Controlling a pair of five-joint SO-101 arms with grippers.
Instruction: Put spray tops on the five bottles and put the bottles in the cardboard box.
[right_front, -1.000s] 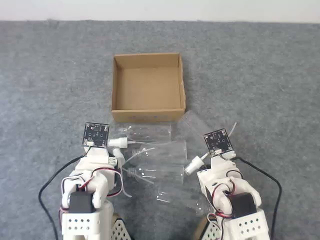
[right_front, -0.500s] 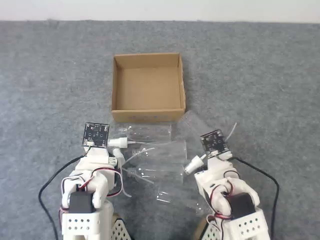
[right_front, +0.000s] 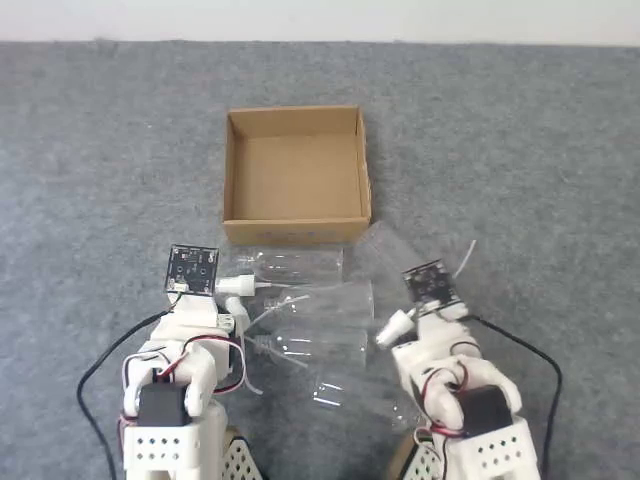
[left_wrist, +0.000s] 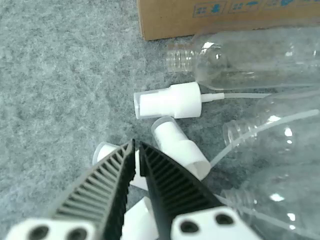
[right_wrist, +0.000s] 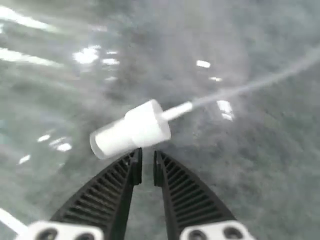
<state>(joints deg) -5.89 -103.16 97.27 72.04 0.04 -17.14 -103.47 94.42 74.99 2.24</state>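
A grey table (right_front: 100, 150) holds an open cardboard box (right_front: 228, 170) near its middle. Clear bottles (right_front: 300, 265) lie on their sides between the box and the two arms at the near edge. The left gripper (left_wrist: 137, 150) is closed and empty above loose white spray tops (left_wrist: 170, 101). The right gripper (right_wrist: 144, 157) is also closed on nothing, with another spray top (right_wrist: 131, 129) just beyond its tips.

Glossy plastic bottles (right_front: 300, 265); matt cardboard box (right_front: 295, 231)
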